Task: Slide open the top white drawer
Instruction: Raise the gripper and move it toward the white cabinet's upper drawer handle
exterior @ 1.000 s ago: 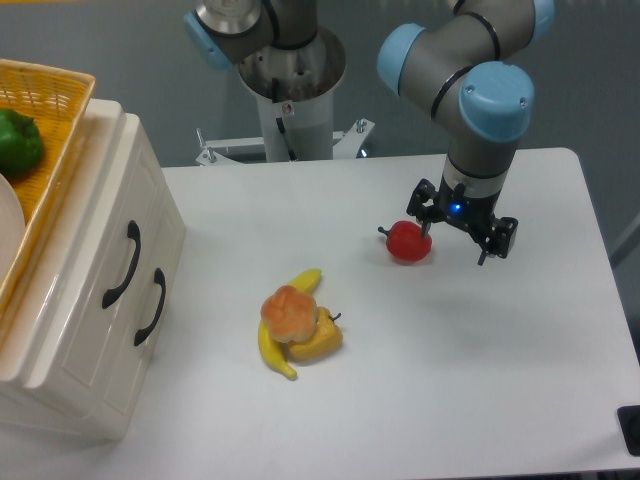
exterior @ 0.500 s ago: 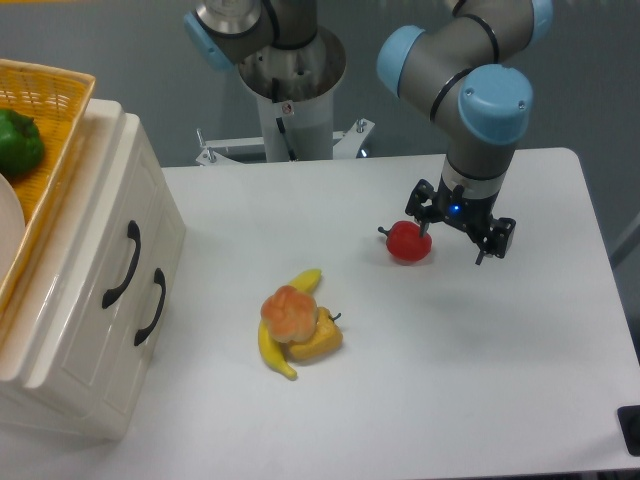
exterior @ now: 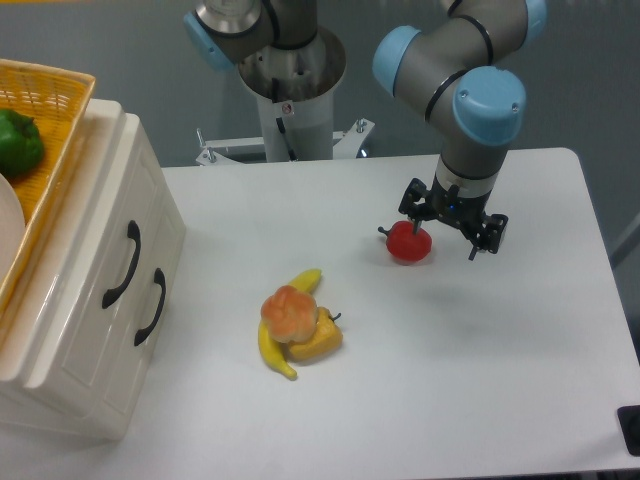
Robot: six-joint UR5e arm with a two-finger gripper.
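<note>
The top white drawer (exterior: 95, 250) is the upper of two glossy cream drawers in the cabinet at the left edge, and it sits flush and shut. Its curved black handle (exterior: 121, 265) lies just above the lower drawer's handle (exterior: 151, 306). My gripper (exterior: 444, 239) hangs far off to the right, over the table's right half, pointing down and open with nothing between its fingers. Its left fingertip (exterior: 414, 226) is well above the level of a red round fruit (exterior: 408, 242).
A yellow woven basket (exterior: 55, 110) holding a green pepper (exterior: 18, 142) rests on the cabinet top. A banana, an orange-pink fruit (exterior: 291, 312) and a yellow bell pepper lie piled mid-table. The robot's base column (exterior: 293, 100) stands at the back.
The gripper and wrist have shifted slightly left and a little down, nearer the red fruit. The drawers and fruit have stayed put.
</note>
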